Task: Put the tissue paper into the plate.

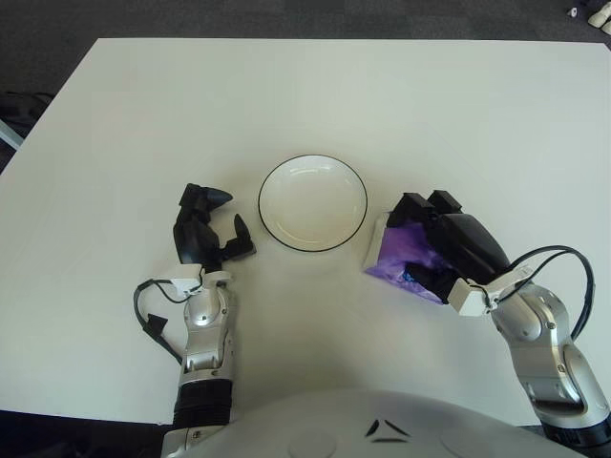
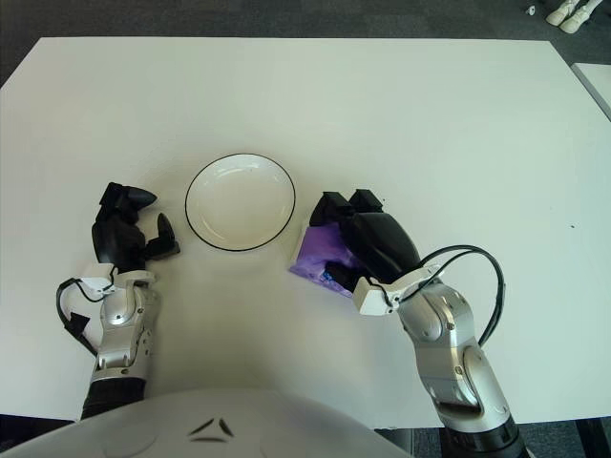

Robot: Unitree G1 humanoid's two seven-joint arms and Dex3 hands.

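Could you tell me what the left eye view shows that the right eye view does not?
Only the left eye view shows a dark object past the table's left edge. Only the right eye view shows a pale edge at the far right, beyond the table. Both share the white table, the empty black-rimmed plate, the right hand closed over the purple tissue pack just right of the plate, and the left hand left of the plate.

The plate (image 1: 313, 202) sits on the table (image 1: 286, 86). The tissue paper (image 1: 399, 260) lies just right of the plate, a bit nearer the robot. The right hand (image 1: 449, 248) is on it. The left hand (image 1: 205, 229) is left of the plate.
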